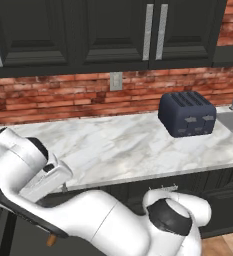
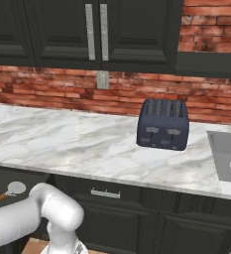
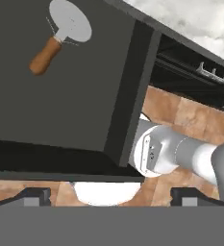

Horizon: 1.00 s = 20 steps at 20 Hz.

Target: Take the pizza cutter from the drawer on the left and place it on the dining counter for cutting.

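Note:
The drawer (image 3: 60, 105) stands pulled out, its dark inside facing my hand. The pizza cutter (image 3: 60, 33) lies flat on the drawer floor, its round silver wheel at one end and its orange-brown handle slanting away from it. My gripper (image 3: 111, 196) hovers above the drawer's front corner, open wide with nothing between its fingers, well apart from the cutter. From the right base view the pizza cutter (image 2: 9, 192) shows in the open drawer (image 2: 8, 174) at lower left, just beyond my arm. A bit of the cutter's handle (image 1: 51, 240) peeks out under my arm. The dining counter is out of view.
A marble worktop (image 1: 113, 145) runs above the drawer, with a dark blue toaster (image 2: 163, 124) on it and a sink (image 2: 228, 156) at its right end. Black upper cabinets (image 2: 97, 30) hang over a brick wall. A closed drawer front (image 2: 105, 193) sits right of the open one.

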Tool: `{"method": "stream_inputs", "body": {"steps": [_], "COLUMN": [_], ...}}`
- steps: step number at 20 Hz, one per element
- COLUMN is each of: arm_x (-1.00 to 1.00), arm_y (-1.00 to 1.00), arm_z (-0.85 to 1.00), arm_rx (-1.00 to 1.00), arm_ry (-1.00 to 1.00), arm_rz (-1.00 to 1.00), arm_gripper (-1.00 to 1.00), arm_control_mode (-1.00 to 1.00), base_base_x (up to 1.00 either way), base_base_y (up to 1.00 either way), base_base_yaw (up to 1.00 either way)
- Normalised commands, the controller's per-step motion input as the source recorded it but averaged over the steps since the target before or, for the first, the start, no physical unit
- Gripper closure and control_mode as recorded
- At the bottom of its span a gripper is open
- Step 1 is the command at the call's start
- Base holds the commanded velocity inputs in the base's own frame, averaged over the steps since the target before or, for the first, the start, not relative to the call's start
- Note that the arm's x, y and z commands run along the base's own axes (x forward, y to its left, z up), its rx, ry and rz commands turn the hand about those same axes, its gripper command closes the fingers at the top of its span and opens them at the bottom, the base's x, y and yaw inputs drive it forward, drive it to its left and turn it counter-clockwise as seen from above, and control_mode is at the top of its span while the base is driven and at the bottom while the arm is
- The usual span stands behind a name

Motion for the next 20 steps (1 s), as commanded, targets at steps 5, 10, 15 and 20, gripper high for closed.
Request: {"method": "stream_inputs", "body": {"steps": [5,10,15,20], "arm_x": [0.06,0.0,0.0,0.0], "arm_y": [-0.43,-0.2,0.0,0.0], "arm_z": [-0.49,-0.54,-0.18,-0.15], "arm_rx": [0.16,0.16,0.04,0.0], "arm_ry": [0.0,-0.01,-0.05,-0.13], "arm_rz": [-0.31,-0.38,-0.28,0.05], "arm_gripper": [-1.0,-1.0,-1.0,-1.0], "arm_control_mode": [-1.0,-1.0,-1.0,-1.0], "base_base_x": [0.0,0.0,0.0,0.0], "base_base_y": [0.0,0.0,0.0,0.0], "base_base_yaw": [0.0,0.0,0.0,0.0]}}
